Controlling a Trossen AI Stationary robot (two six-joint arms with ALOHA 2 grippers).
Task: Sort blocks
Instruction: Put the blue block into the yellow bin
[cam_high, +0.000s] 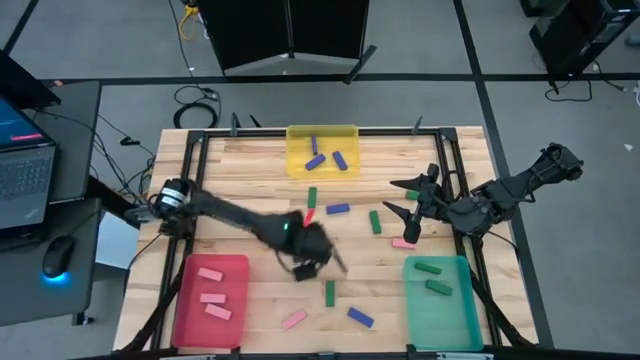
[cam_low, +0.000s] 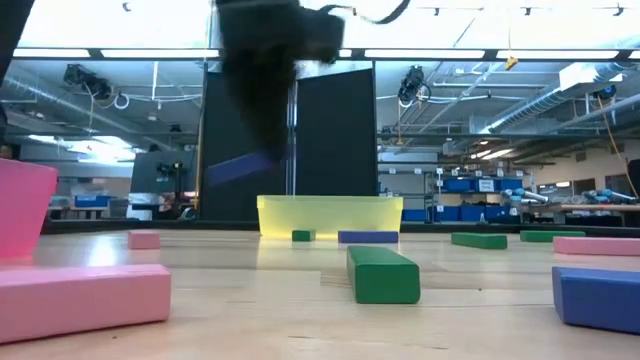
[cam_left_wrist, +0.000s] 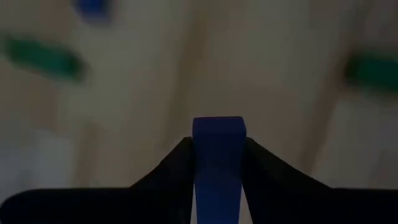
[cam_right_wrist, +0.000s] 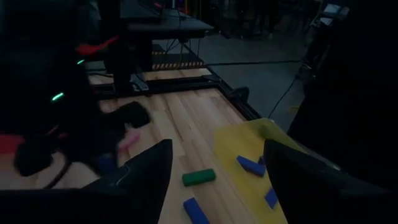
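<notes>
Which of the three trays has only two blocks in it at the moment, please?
The green tray, at the table's near right corner. It holds two green blocks; the red tray and yellow tray each hold three.

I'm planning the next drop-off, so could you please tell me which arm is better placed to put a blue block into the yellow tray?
Left: its tool already grips a blue block. The right tool hangs open, empty.

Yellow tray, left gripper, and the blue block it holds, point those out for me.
yellow tray (cam_high: 296, 137): high view, bare floor by its left wall.
left gripper (cam_high: 306, 264): high view, between fingertips.
blue block (cam_left_wrist: 217, 155): left wrist view, its middle.
</notes>
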